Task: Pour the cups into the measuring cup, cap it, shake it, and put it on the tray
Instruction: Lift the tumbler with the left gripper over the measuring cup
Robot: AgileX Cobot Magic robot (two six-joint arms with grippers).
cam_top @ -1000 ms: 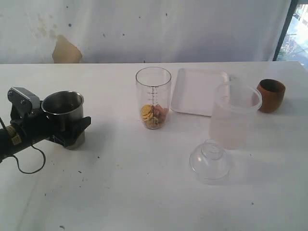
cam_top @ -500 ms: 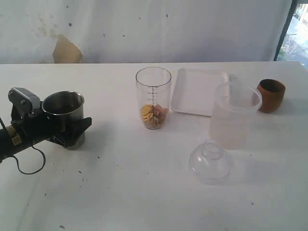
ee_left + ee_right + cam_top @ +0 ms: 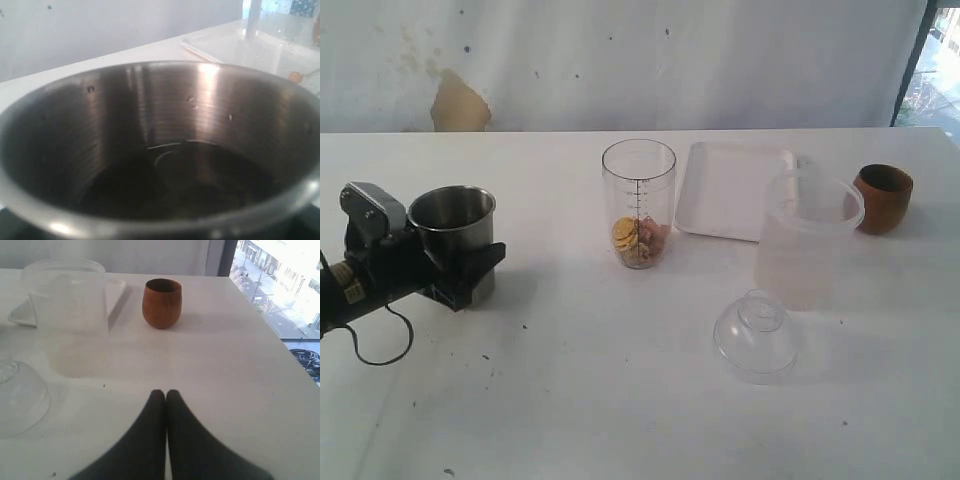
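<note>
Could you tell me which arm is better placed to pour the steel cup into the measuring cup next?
Left. Its gripper clasps the steel cup, with nothing between it and the measuring cup. The right gripper is shut, empty, and faces the wooden cup.

The steel tumbler [image 3: 452,215] is shiny silver-grey; the wooden cup [image 3: 883,198] reddish-brown. The measuring cup [image 3: 638,185] is clear with a black printed scale, yellow and pinkish pieces [image 3: 638,242] inside. The tray [image 3: 735,190] and tabletop [image 3: 620,390] are white, the tabletop dark-specked. The right claw [image 3: 166,395] is black.
</note>
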